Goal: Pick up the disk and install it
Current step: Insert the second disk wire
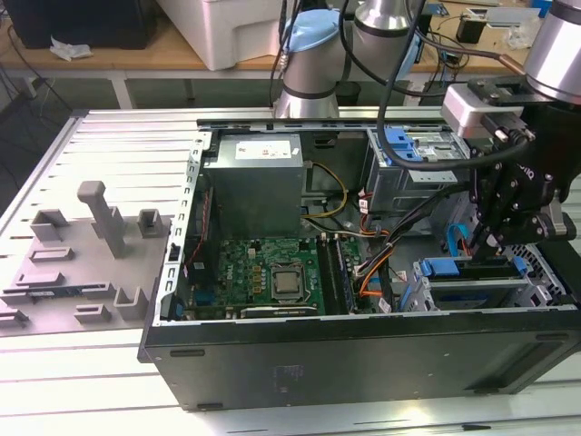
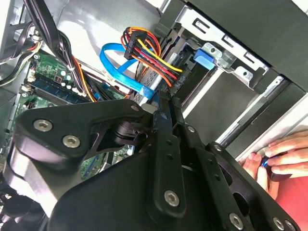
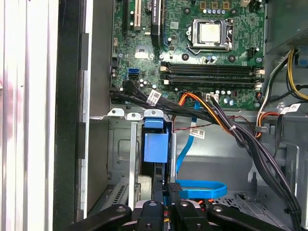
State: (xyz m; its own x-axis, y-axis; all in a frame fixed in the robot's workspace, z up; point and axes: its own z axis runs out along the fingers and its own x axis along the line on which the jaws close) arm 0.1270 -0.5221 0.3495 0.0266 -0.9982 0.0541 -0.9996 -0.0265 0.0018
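Note:
The disk (image 3: pixel 156 147) stands on edge in a slot of the silver drive cage (image 3: pixel 120 144), its blue carrier rail facing the motherboard. In the exterior view the disk (image 1: pixel 451 268) sits in the cage (image 1: pixel 472 295) at the front corner of the open computer case, on the exterior view's right. My gripper (image 1: pixel 495 243) reaches down onto it from above. In both wrist views the gripper (image 3: pixel 166 192) (image 2: pixel 166 108) has its two black fingers close together on the disk's thin dark edge, shut on it.
Bundled cables (image 3: pixel 231 127) and a blue flat cable (image 3: pixel 199 188) run beside the cage. The motherboard (image 1: pixel 272 277) and grey power supply box (image 1: pixel 254 182) fill the case; a second cage with a blue latch (image 1: pixel 408 150) sits behind. A person's hand (image 2: pixel 276 154) rests outside the case.

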